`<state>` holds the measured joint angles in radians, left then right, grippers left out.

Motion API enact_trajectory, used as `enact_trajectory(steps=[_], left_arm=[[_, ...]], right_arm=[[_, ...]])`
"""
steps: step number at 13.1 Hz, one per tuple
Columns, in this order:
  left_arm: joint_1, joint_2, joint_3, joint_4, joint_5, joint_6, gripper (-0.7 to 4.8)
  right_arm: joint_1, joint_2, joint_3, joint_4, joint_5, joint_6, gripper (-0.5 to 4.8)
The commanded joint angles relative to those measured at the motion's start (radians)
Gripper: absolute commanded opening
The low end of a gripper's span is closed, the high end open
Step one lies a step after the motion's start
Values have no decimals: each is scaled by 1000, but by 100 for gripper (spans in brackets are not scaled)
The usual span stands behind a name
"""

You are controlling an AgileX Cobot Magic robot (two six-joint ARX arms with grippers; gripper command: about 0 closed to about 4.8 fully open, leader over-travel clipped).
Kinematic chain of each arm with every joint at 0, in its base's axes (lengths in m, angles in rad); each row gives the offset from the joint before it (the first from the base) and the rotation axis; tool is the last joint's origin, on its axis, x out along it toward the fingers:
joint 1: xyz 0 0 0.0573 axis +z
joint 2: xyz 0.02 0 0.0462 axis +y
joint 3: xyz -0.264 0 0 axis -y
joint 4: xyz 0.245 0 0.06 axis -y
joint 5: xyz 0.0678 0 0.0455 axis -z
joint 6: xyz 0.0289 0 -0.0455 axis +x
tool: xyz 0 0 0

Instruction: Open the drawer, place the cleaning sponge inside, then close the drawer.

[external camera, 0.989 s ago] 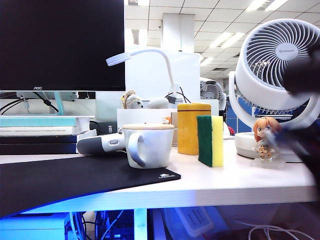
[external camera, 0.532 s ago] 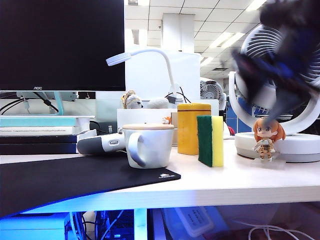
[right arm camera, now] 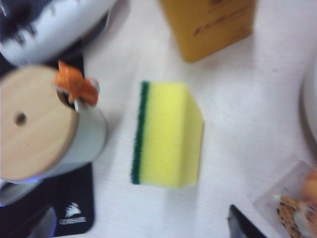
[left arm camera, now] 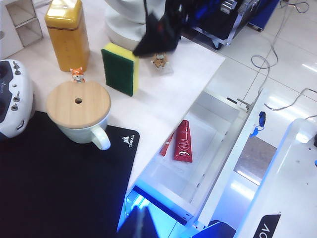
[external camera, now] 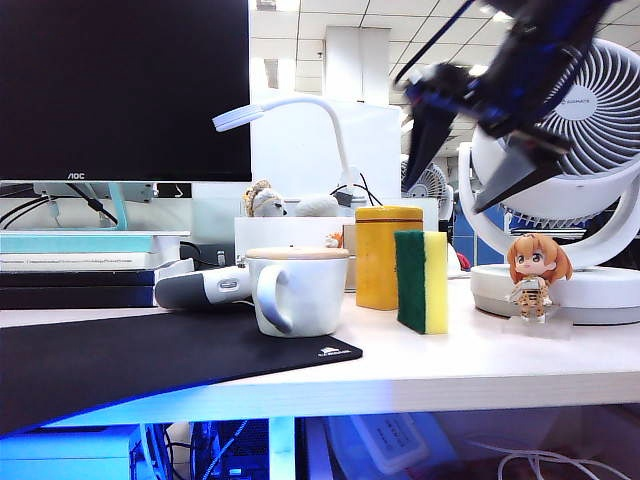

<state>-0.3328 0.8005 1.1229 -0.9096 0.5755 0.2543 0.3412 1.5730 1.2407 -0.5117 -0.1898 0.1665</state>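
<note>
The cleaning sponge (external camera: 421,281), yellow foam with a dark green layer, stands on edge on the white desk next to a yellow tin (external camera: 388,257). My right gripper (external camera: 442,200) hangs above it, open wide and empty. In the right wrist view the sponge (right arm camera: 166,134) lies ahead of the spread fingertips (right arm camera: 242,225). The left wrist view shows the drawer (left arm camera: 228,153) pulled out from under the desk, the sponge (left arm camera: 120,68) on the desk, and my left gripper (left arm camera: 141,225) held high above the desk's level. Its fingers are pressed together with nothing in them.
A red tube (left arm camera: 183,142) lies in the drawer. A white mug with a wooden lid (external camera: 297,290) stands on a black mat (external camera: 150,360) left of the sponge. A figurine (external camera: 537,275) and a white fan (external camera: 560,130) stand to its right, a controller (external camera: 200,288) behind the mug.
My right arm has swung up from the desk's right edge and leftward across the fan to above the sponge. Its jaws now stand wide apart. The sponge has not moved.
</note>
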Motion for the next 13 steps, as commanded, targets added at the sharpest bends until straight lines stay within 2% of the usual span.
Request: enact_trajectory(steps=[1, 7, 8, 9, 10, 11, 13], left_arm=[[-1, -1, 3, 8, 5, 4, -5], [-1, -2, 3, 5, 5, 0, -5], [-1, -2, 3, 5, 5, 0, -5], [-1, -1, 3, 5, 4, 0, -5], [-1, -1, 3, 5, 4, 0, -5], [-1, -2, 3, 5, 4, 0, -5], [-1, -2, 3, 4, 5, 0, -5]], right_arm=[[38, 50, 6, 64, 120, -37, 479], [38, 177, 10, 177, 146, -34, 479], [37, 181, 10, 178, 156, -37, 336], [38, 180, 10, 179, 151, -38, 118], [38, 180, 10, 180, 143, -42, 41], [37, 177, 10, 178, 143, -45, -6], [38, 153, 10, 161, 143, -67, -6]])
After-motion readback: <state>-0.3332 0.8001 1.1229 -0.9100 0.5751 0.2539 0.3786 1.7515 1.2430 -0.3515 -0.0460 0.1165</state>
